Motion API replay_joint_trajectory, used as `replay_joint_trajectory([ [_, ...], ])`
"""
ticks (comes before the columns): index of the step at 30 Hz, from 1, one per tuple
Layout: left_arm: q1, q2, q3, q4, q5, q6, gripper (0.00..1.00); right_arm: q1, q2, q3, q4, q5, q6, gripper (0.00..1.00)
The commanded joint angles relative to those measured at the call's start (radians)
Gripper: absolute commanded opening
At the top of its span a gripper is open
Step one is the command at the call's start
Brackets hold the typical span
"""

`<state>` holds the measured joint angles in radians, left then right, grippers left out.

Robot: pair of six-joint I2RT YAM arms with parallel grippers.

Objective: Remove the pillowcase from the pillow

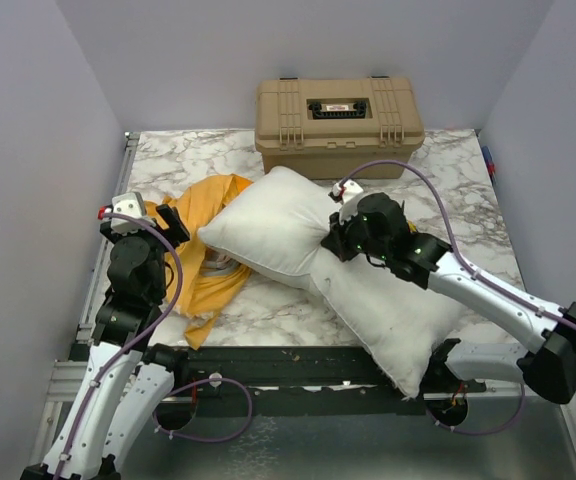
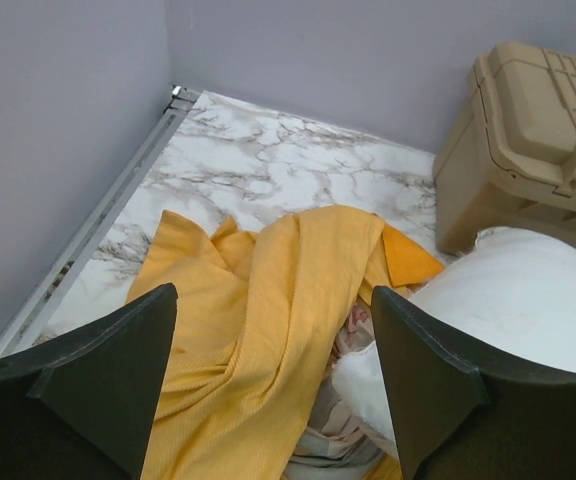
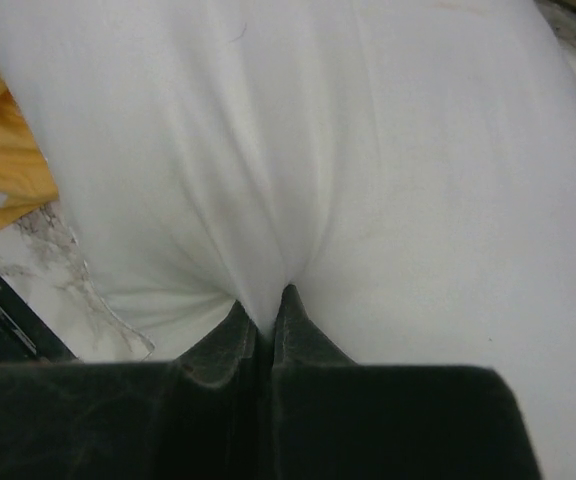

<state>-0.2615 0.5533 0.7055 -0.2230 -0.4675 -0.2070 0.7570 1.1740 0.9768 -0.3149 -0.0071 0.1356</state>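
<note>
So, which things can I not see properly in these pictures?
- Print on the pillowcase: in the left wrist view, its own folds and the pillow mostly hide it.
- Tips of the right claw: in the right wrist view, they are sunk in a pinched fold of the pillow.
- The toolbox: in the left wrist view, it is cut off by the right edge.

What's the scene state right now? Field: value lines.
pillowcase: bunched on the table, left of the pillow, mostly off it
pillow: bare white, lying diagonally, near corner past the table's front edge
left gripper: open, above the pillowcase, holding nothing
right gripper: shut, pinching pillow fabric
toolbox: lid down, behind the pillow
</note>
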Motion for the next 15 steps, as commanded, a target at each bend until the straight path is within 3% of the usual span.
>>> replay_joint_trajectory([
  [1, -0.014, -0.03, -0.018, 0.038, -0.059, -0.008, 0.8, -0.007, 0.08, -0.026, 0.161, 0.0, -0.01, 0.01],
  [4, -0.018, -0.035, -0.019, 0.04, -0.06, -0.007, 0.8, -0.008, 0.112, -0.048, 0.163, -0.005, 0.014, 0.04],
  [10, -0.02, -0.04, -0.021, 0.043, -0.033, -0.007, 0.82, -0.007, 0.022, -0.056, 0.12, 0.046, 0.058, 0.68],
  [13, -0.027, -0.047, -0.021, 0.047, -0.007, -0.011, 0.83, -0.007, -0.063, -0.05, 0.071, 0.146, 0.079, 0.86],
  [15, -0.037, -0.055, -0.017, 0.045, 0.019, -0.006, 0.83, -0.008, -0.122, -0.047, 0.031, 0.243, 0.096, 0.94],
])
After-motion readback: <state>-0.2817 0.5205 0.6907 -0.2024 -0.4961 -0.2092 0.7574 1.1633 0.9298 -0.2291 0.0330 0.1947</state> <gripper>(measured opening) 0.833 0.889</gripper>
